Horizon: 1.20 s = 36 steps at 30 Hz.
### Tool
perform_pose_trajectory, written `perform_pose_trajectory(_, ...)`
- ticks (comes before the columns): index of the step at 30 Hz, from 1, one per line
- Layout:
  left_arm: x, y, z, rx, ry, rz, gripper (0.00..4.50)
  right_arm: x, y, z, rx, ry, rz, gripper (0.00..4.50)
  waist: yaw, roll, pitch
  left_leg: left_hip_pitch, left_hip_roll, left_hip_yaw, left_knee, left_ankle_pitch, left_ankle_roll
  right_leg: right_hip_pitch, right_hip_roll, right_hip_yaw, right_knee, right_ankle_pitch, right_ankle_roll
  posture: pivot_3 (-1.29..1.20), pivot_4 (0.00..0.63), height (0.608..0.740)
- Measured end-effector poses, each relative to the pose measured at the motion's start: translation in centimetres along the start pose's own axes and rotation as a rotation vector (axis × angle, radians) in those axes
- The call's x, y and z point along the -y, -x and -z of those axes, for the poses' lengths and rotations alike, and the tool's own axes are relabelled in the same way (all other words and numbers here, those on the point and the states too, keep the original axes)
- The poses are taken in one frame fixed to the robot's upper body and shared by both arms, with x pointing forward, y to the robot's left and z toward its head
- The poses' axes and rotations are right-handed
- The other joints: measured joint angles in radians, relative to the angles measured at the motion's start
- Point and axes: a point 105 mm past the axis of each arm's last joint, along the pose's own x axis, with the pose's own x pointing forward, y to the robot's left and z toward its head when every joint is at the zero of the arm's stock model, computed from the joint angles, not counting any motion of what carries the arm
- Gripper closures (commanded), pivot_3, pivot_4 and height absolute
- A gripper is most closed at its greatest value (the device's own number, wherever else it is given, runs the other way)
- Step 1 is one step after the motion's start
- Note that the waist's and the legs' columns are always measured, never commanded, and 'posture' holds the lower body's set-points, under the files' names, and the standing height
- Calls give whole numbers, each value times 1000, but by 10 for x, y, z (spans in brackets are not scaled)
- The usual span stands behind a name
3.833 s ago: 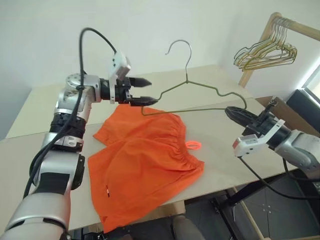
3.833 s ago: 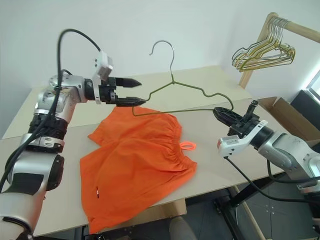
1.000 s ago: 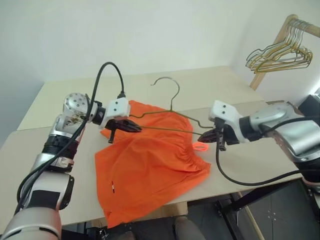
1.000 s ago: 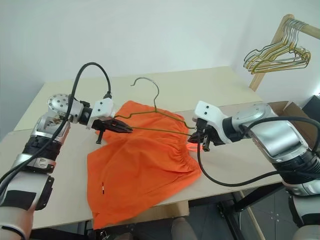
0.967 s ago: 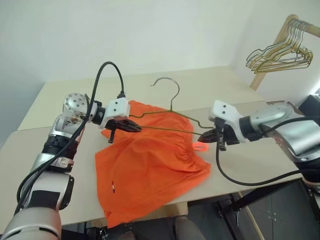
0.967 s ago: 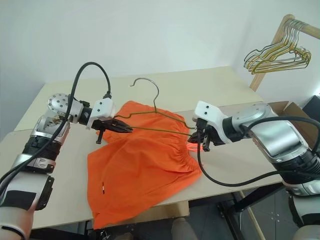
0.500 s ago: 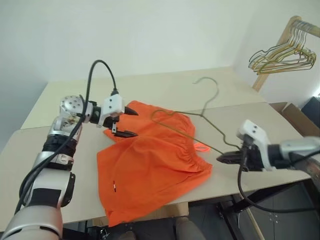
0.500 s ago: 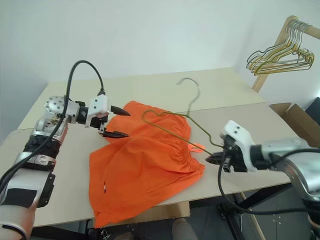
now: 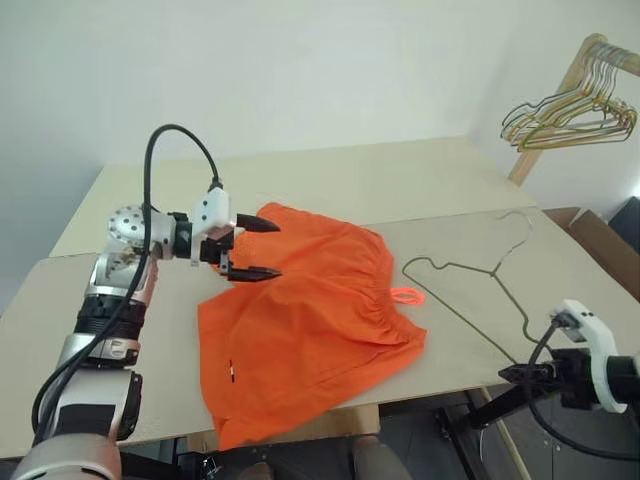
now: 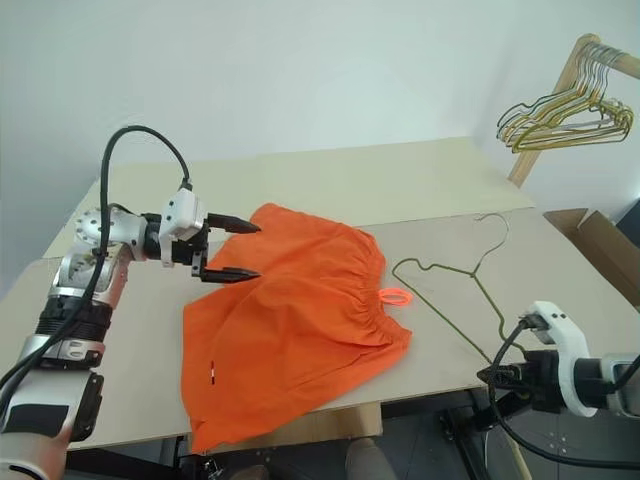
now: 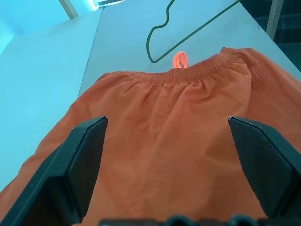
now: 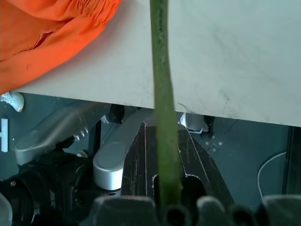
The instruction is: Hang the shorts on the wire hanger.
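Orange shorts (image 9: 305, 310) under spread left hand (image 9: 252, 248); right hand (image 9: 512, 374) pinches wire hanger (image 9: 470, 290)

Pale beige table (image 9: 400, 180) against a plain white wall (image 9: 300, 70); wooden rail (image 9: 575, 75) at right with a bunch of wire hangers (image 9: 570, 112); cardboard box (image 10: 600, 245) beside it.
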Motion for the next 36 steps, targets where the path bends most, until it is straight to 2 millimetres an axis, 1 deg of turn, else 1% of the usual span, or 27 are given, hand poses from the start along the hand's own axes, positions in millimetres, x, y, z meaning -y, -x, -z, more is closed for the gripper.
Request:
perform_pose_trajectory(5, 5, -2, -3, 15, 11, 17, 31, -9, -3, 4, -58, -18, -95, 4500, 1, 0, 1, -1, 1, 0, 0, -1, 2, 0, 0, 0, -1, 0, 0, -177, 76, 740)
perform_pose_trajectory(9, 9, -2, -1, 11, 16, 21, 31, -12, -3, 2, -72, -26, -130, 4500, 4, 0, 1, -1, 1, 1, 1, -1, 2, 0, 0, 0, -1, 0, 0, -177, 76, 740)
perform_pose_trajectory(14, 12, -1, -2, 8, 11, 27, 31, -6, -9, 0, -91, -84, -153, 4500, 15, 0, 1, -1, 1, 1, 0, -1, 2, 0, 1, 0, -2, 0, 0, -147, 70, 740)
perform_pose_trajectory(17, 14, 1, -2, 2, 12, 28, 31, 0, -9, 1, -86, -129, -153, 4500, 29, 0, 1, -1, 1, 1, 0, -1, 2, 0, 0, 0, -2, 0, 0, -140, 64, 740)
perform_pose_trajectory(21, 15, 4, 1, -11, 18, 25, 31, 0, -6, 1, -93, -135, -164, 4500, 47, 0, 1, -1, 1, 1, 1, -1, 2, 0, 0, 0, -2, 0, 0, -128, 54, 740)
perform_pose_trajectory(24, 14, 5, 1, -16, 15, 22, 31, -5, -3, 0, -102, -131, -197, 4500, 57, 0, 1, -1, 1, 2, 1, -1, 2, 0, 1, 0, -2, 0, 0, -119, 50, 740)
perform_pose_trajectory(27, 14, 7, 2, -22, 15, 14, 31, -7, 2, 4, -125, -144, -213, 4500, 69, 1, 1, -1, 1, 2, 1, -1, 2, 0, 0, 0, -2, 0, 0, -98, 37, 740)
perform_pose_trajectory(31, 20, 7, 8, -29, 21, 15, 31, -3, 4, 8, -134, -165, -208, 4500, 83, 1, 1, -1, 1, 2, 1, -1, 2, 0, 0, 0, -2, 0, 0, -85, 26, 740)
perform_pose_trajectory(36, 23, 7, 7, -34, 6, 7, 31, -5, 5, 12, -160, -167, -233, 4500, 97, 1, 0, -1, 1, 3, 1, -1, 2, 0, 0, 0, -2, 0, 0, -69, 13, 740)
